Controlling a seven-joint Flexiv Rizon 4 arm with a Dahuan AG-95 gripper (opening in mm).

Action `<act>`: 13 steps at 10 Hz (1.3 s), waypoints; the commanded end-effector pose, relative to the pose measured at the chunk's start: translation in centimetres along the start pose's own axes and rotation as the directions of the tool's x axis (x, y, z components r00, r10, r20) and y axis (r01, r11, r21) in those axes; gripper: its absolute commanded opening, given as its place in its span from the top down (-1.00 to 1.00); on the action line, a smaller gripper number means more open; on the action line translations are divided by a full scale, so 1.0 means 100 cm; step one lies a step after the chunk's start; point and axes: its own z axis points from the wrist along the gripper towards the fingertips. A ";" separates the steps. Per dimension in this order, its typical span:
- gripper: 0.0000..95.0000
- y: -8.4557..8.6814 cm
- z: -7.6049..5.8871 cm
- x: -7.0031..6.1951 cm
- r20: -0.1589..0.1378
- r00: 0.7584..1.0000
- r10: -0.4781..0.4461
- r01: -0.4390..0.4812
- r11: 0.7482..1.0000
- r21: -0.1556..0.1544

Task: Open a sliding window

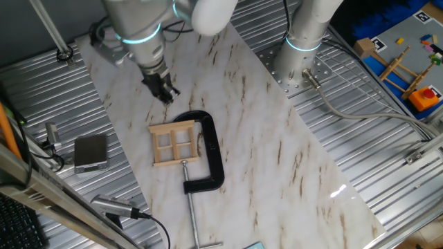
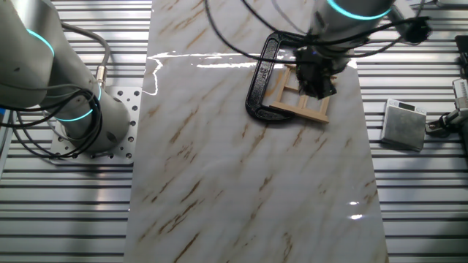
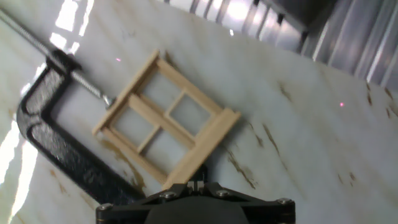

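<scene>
The sliding window point(image 1: 176, 144) is a small light-wood frame with four panes, lying flat on the marble board and held by a black C-clamp point(image 1: 210, 149). It also shows in the other fixed view point(image 2: 298, 101) and in the hand view point(image 3: 163, 119). My gripper point(image 1: 162, 89) hangs above the board, a short way beyond the window's far edge and not touching it. In the other fixed view the gripper point(image 2: 316, 77) overlaps the window's right part. In the hand view the gripper point(image 3: 198, 184) has its fingertips pressed together, empty, just off the window's thick side rail.
The marble board point(image 1: 277, 159) lies on a ribbed metal table. A grey metal box point(image 1: 91, 152) sits off the board's left edge, also seen in the other fixed view point(image 2: 403, 124). A second arm's base point(image 1: 302, 52) stands at the far side. The clamp's screw rod point(image 1: 192, 214) points toward the near edge.
</scene>
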 end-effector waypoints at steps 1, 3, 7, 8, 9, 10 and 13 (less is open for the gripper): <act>1.00 0.009 0.007 -0.020 0.002 1.000 0.015 -0.015 1.000 0.004; 1.00 0.017 0.014 -0.032 0.005 1.000 0.027 -0.027 1.000 0.005; 1.00 0.030 0.024 -0.045 0.003 1.000 0.026 -0.026 1.000 0.010; 1.00 0.030 0.023 -0.045 0.003 1.000 0.011 -0.011 1.000 0.011; 1.00 0.030 0.023 -0.045 0.003 1.000 0.004 -0.004 1.000 0.011; 1.00 0.030 0.024 -0.044 0.002 1.000 0.003 -0.003 1.000 0.012; 1.00 0.027 0.021 -0.040 0.004 1.000 0.008 -0.008 1.000 0.008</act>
